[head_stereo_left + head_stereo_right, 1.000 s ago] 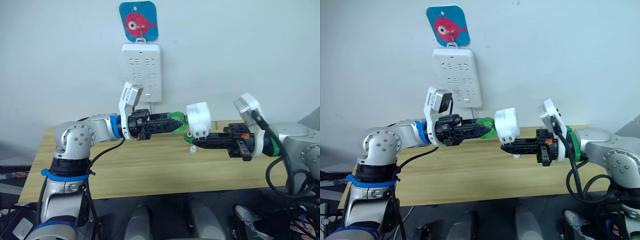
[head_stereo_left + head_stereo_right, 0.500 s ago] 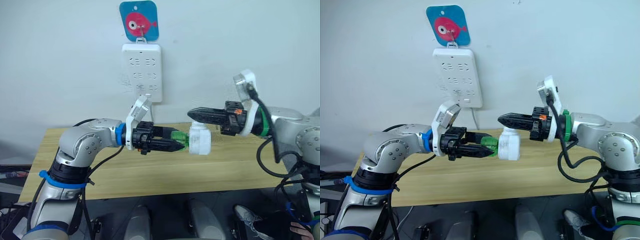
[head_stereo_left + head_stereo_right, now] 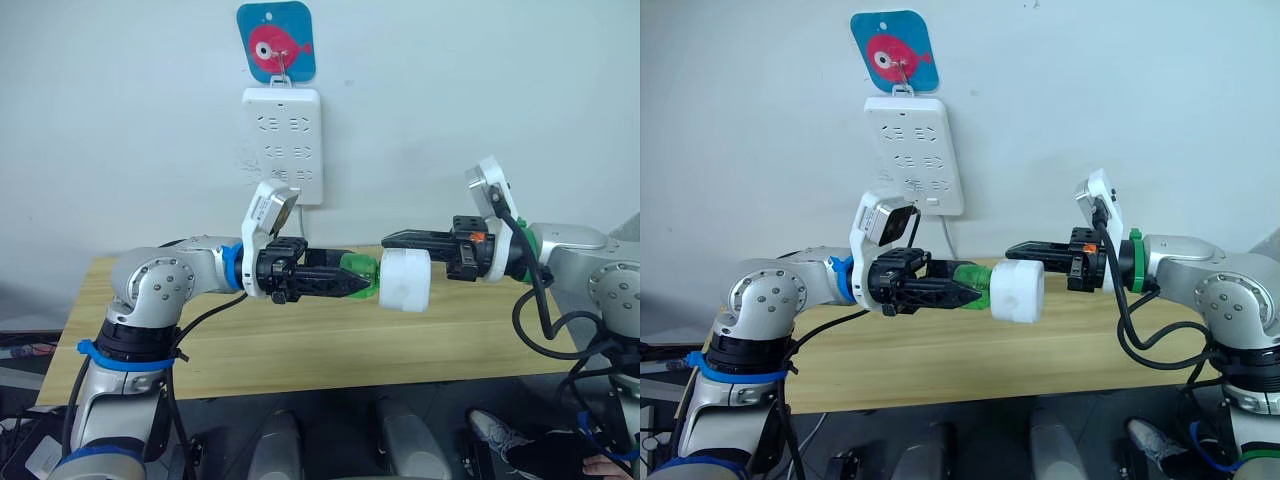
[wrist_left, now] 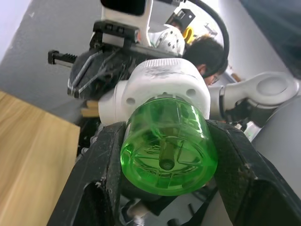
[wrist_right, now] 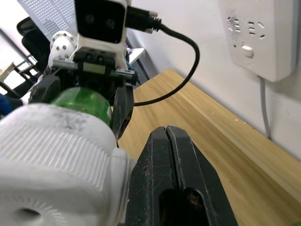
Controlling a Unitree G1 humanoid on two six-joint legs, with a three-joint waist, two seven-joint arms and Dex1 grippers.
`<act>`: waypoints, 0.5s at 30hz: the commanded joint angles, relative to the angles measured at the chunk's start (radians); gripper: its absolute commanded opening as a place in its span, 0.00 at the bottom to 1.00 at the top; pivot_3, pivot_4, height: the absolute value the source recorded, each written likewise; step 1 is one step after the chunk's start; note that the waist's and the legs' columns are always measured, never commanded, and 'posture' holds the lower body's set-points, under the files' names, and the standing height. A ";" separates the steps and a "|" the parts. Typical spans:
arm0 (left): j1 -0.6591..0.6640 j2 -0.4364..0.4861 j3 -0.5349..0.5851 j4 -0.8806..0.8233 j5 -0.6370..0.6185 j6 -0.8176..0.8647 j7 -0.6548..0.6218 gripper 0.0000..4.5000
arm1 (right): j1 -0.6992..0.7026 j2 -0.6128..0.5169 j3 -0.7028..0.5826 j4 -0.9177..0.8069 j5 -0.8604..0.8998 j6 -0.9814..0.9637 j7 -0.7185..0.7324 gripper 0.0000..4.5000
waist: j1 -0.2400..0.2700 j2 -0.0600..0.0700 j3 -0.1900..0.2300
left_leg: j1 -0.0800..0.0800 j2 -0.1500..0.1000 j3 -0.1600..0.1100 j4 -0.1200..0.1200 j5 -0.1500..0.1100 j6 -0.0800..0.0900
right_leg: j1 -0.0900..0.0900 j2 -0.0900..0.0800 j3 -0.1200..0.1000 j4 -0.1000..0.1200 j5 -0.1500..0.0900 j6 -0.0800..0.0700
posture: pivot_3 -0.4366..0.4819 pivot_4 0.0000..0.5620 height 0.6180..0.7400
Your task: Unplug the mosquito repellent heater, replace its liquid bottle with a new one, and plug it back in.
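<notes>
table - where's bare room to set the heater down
The wooden table is bare along its near edge and on the stretch under the right tool. It is crowded mid-air over the centre, where the left tool holds the green bottle, screwed into the heater. The wall socket strip hangs above the far edge.

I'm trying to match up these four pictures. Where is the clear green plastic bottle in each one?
Left eye view: the green bottle is mid-frame, in the left gripper.
Right eye view: the same, just left of centre.
Left wrist view: centre, between black fingers, base towards the camera.
Right wrist view: at the left edge.
Shared landmark: the small white rounded plastic heater on its neck.
</notes>
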 commanded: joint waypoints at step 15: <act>-0.004 0.000 0.044 -0.011 -0.043 0.000 0.033 0.51 | 0.008 0.013 -0.031 -0.047 0.023 0.039 -0.005 0.00 | 0.000 0.000 0.000 | 0.000 0.000 0.000 0.000 0.000 0.000 | 0.000 0.000 0.000 0.000 0.000 0.000 | 0.29 0.35 0.88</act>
